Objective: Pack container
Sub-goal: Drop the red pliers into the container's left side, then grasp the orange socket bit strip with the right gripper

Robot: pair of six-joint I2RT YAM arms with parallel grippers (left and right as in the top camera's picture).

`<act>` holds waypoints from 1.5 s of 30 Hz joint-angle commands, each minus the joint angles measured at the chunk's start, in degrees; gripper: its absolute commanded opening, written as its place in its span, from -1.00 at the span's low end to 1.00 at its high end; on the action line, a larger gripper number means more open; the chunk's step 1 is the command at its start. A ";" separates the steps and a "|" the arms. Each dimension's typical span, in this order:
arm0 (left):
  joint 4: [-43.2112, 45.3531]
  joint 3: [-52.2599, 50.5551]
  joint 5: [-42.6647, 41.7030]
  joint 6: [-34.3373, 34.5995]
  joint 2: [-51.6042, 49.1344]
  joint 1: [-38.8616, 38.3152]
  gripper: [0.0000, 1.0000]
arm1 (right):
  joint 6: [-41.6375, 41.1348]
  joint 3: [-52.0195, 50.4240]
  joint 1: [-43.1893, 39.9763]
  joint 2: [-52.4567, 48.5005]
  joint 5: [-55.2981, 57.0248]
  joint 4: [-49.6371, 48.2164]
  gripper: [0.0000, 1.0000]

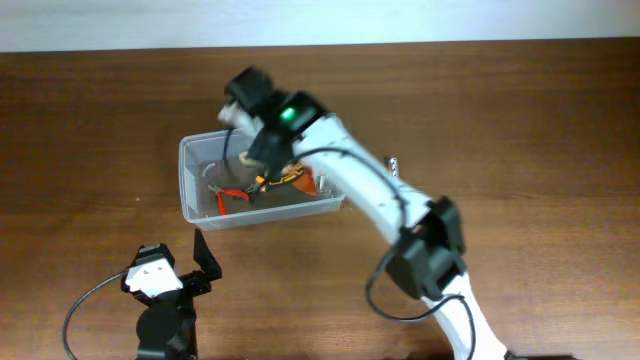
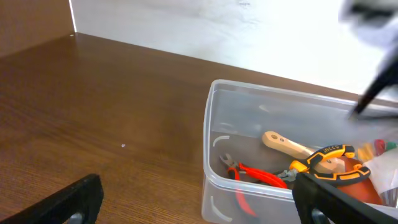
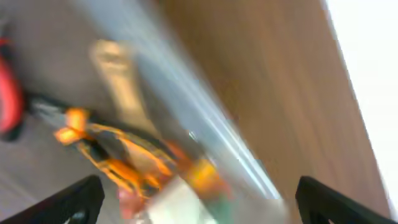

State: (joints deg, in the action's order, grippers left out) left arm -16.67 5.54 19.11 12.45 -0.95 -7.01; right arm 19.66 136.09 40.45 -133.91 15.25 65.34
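The container (image 1: 195, 150) is a clear plastic tub left of the table's middle. It also shows in the left wrist view (image 2: 214, 180) and, blurred, in the right wrist view (image 3: 205, 140). Inside lie red-handled pliers (image 2: 258, 176), an orange-and-black tool (image 2: 329, 163) and a wooden-handled tool (image 2: 285, 144). My right gripper (image 1: 262, 150) hovers over the tub's middle with its fingers wide apart (image 3: 199, 202), holding nothing. My left gripper (image 1: 203, 262) sits near the front edge, open (image 2: 199, 199), just in front of the tub's near left corner, holding nothing.
A small metal item (image 1: 393, 164) lies on the table right of the tub. The white wall (image 2: 249, 31) borders the table's far edge. The right arm (image 1: 400, 210) reaches diagonally across from the front right.
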 commanded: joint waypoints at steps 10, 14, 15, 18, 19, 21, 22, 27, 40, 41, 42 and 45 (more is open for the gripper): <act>-0.04 -0.22 0.22 -0.50 0.26 -0.24 0.98 | -39.93 -0.28 -31.50 8.63 -14.14 17.44 0.85; -0.04 -0.22 0.20 -0.50 0.26 -0.24 0.98 | -38.64 -10.14 -35.69 7.17 -21.38 16.20 0.75; -0.04 -0.22 0.20 -0.50 0.26 -0.24 0.98 | -35.50 -13.33 -36.02 7.04 -23.65 14.99 0.73; -0.04 -0.22 0.22 -0.50 0.26 -0.24 0.99 | -29.94 -20.48 -35.50 7.04 -25.83 11.65 0.65; -0.04 -0.20 0.22 -0.50 0.26 -0.24 0.99 | -27.89 -22.60 -34.95 7.04 -25.77 10.51 0.64; -0.04 -0.22 0.22 -0.50 0.26 -0.24 0.98 | -23.96 -26.67 -33.55 7.04 -25.51 7.98 0.62; -0.04 -0.22 0.20 -0.50 0.26 -0.24 0.99 | -22.93 -28.33 -32.81 7.04 -24.79 6.95 0.62; -0.04 -0.22 0.22 -0.50 0.26 -0.24 0.99 | -23.12 -35.76 -30.03 7.04 -19.91 0.37 0.62; -0.04 -0.22 0.20 -0.50 0.26 -0.24 0.98 | -24.59 -43.95 -29.57 7.04 -20.13 -6.34 -0.34; -0.04 -0.22 0.20 -0.50 0.26 -0.24 0.99 | -24.61 -43.95 -29.57 7.04 -20.13 -6.45 -0.40; -0.04 -0.22 0.22 -0.50 0.26 -0.24 0.98 | -24.59 -43.93 -29.57 7.04 -20.13 -6.47 -0.42; -0.04 -0.22 0.20 -0.50 0.26 -0.24 0.99 | -24.57 -43.41 -29.57 7.15 -20.13 -5.99 -0.44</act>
State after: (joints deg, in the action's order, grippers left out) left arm -16.67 5.54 19.11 12.45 -0.95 -7.01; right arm -4.60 93.84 11.07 -126.48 -5.04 59.11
